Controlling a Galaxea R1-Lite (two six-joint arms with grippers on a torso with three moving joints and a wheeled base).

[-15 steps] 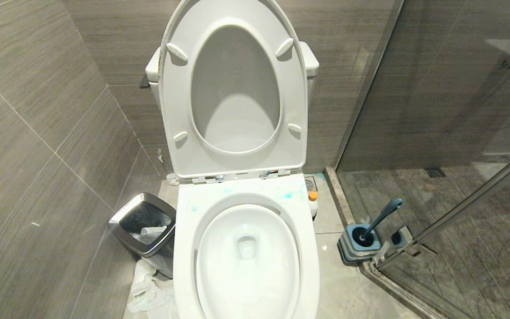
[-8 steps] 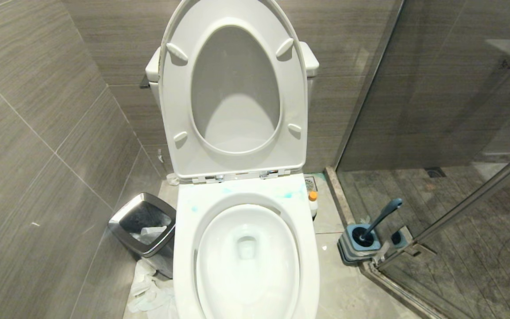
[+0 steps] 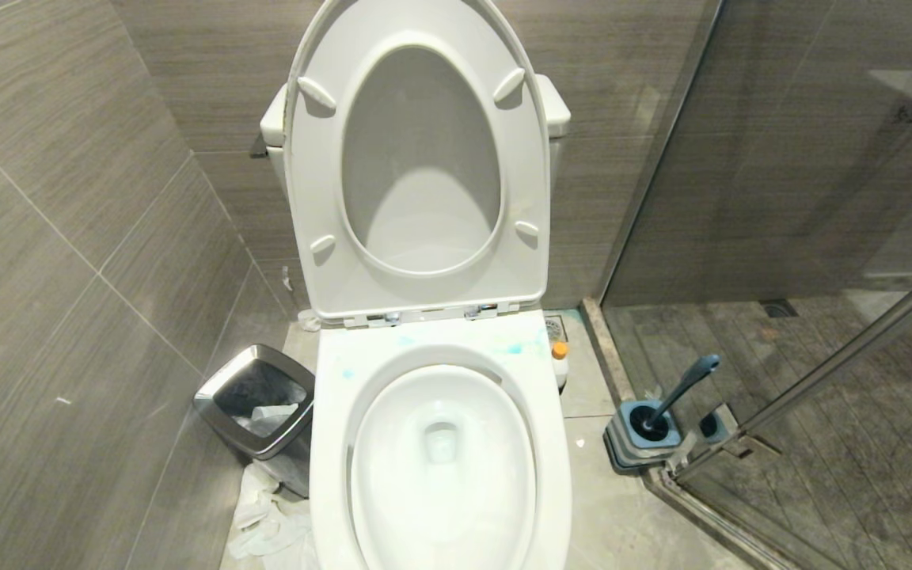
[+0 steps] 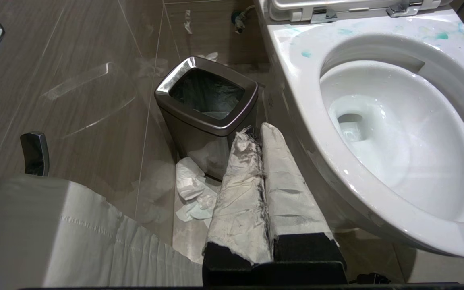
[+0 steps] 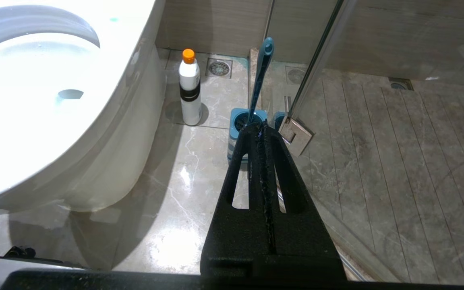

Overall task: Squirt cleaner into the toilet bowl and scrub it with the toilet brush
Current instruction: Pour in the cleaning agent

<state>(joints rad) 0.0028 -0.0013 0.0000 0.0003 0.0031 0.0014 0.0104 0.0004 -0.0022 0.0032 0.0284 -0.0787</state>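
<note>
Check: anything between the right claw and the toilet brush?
Nothing visible. In the right wrist view the right claw, shut and empty, points at the toilet brush, which stands in its holder on the floor beside the glass door hinge. The white bottle stands off to the side, by the toilet bowl.

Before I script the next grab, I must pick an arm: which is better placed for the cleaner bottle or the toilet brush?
Right. Both the white bottle and the toilet brush stand on the floor to the toilet bowl's right, ahead of the right gripper. The left gripper faces the bin on the other side.
</note>
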